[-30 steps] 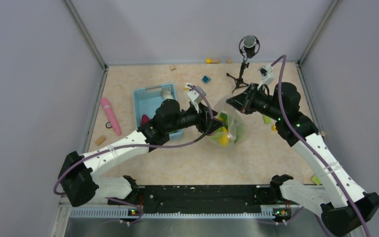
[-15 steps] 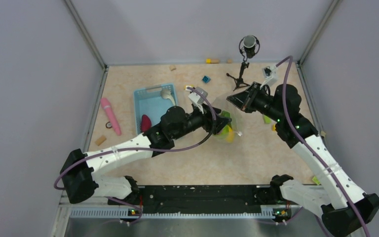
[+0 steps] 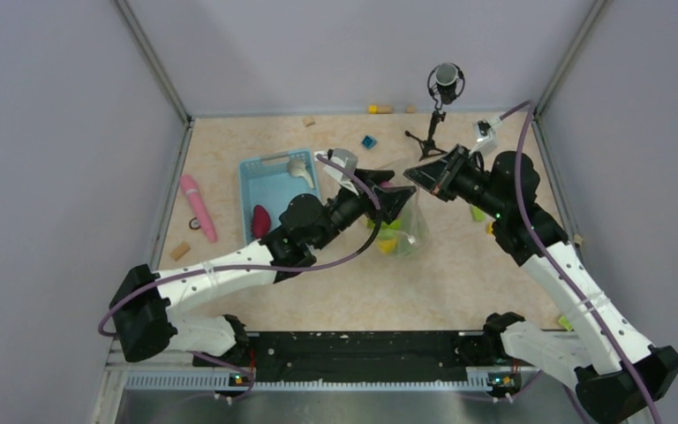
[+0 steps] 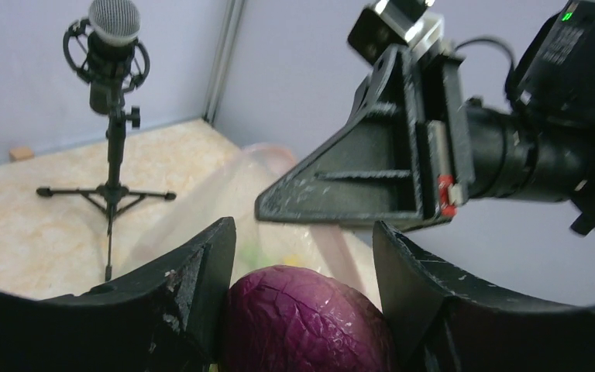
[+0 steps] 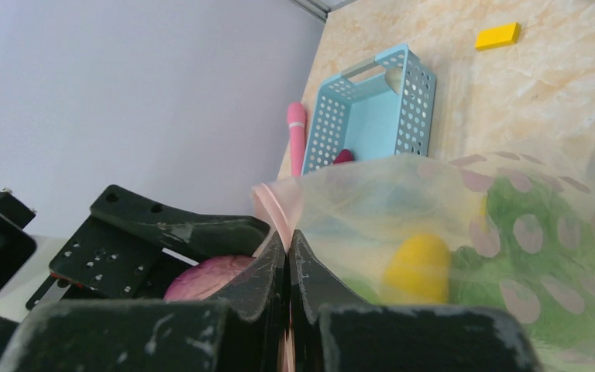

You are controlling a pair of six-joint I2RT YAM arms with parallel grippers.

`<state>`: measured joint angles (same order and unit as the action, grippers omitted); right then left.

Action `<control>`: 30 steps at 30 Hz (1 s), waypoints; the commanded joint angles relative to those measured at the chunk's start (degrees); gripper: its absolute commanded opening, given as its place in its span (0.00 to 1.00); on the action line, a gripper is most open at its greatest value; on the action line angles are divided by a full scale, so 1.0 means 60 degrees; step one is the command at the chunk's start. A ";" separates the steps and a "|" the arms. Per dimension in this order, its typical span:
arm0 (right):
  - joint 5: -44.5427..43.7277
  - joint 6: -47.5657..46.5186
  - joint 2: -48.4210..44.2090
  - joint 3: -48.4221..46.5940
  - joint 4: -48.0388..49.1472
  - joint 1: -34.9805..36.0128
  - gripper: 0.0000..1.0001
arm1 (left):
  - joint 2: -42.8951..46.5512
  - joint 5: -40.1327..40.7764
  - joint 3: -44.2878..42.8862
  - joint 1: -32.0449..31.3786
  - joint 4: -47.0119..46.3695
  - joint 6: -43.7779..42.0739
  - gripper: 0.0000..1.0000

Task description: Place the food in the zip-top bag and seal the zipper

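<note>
My left gripper [image 4: 302, 240] [image 3: 395, 201] is shut on a purple, cabbage-like piece of food [image 4: 302, 318], held just in front of the mouth of the zip-top bag [image 3: 409, 231]. My right gripper [image 5: 287, 239] [image 3: 413, 177] is shut on the bag's pink zipper [image 5: 273, 203] edge and holds that edge up. Through the clear bag [image 5: 465, 194] I see a yellow citrus [image 5: 417, 267] and green lettuce [image 5: 558, 256]. The purple piece [image 5: 205, 279] shows just left of my right fingers. The two grippers are nearly tip to tip.
A light blue basket [image 3: 269, 162] sits left of the bag with a red piece [image 3: 259, 219] and a pale item in it. A pink stick [image 3: 198, 206] lies further left. A microphone on a tripod [image 3: 441, 88] stands behind the bag. Small blocks [image 3: 368, 141] are scattered.
My left gripper rose and tilted up toward the bag's mouth with the purple piece. My right gripper lifted the bag's edge slightly up and right.
</note>
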<state>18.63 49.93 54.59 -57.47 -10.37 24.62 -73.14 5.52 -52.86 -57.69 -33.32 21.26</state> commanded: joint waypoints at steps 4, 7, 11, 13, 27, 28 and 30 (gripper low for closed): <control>-0.0157 0.1222 -0.0476 0.0412 0.1196 0.0018 0.00 | -0.0872 0.0683 -0.0110 -0.0223 -0.2454 -0.0321 0.00; -0.0205 0.1419 -0.0665 0.0482 0.1288 0.0004 0.00 | -0.1227 0.1076 -0.0041 -0.0270 -0.2809 -0.0598 0.00; -0.0581 0.1470 -0.0915 0.0391 0.1255 -0.0016 0.00 | -0.1524 0.1322 0.0469 -0.0286 -0.3276 -0.0531 0.00; -0.0633 0.1435 -0.0977 0.0267 0.1172 -0.0009 0.00 | -0.1621 0.1505 0.0686 -0.0306 -0.3437 -0.0455 0.07; -0.0513 0.1224 -0.1053 0.0044 0.1052 -0.0037 0.00 | -0.1550 0.1474 0.0491 -0.0388 -0.2614 -0.0348 0.99; -0.0524 0.1207 -0.1050 0.0054 0.1042 -0.0045 0.00 | -0.1526 0.1472 0.0490 -0.0384 -0.2522 -0.0309 0.99; -0.0540 0.1171 -0.1071 0.0057 0.1038 -0.0039 0.00 | -0.1321 0.1408 0.0585 -0.0390 -0.2402 -0.0257 0.99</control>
<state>14.59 56.58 50.63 -53.63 -10.92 24.51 -82.13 15.97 -49.74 -59.29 -52.36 19.68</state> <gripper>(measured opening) 0.005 0.985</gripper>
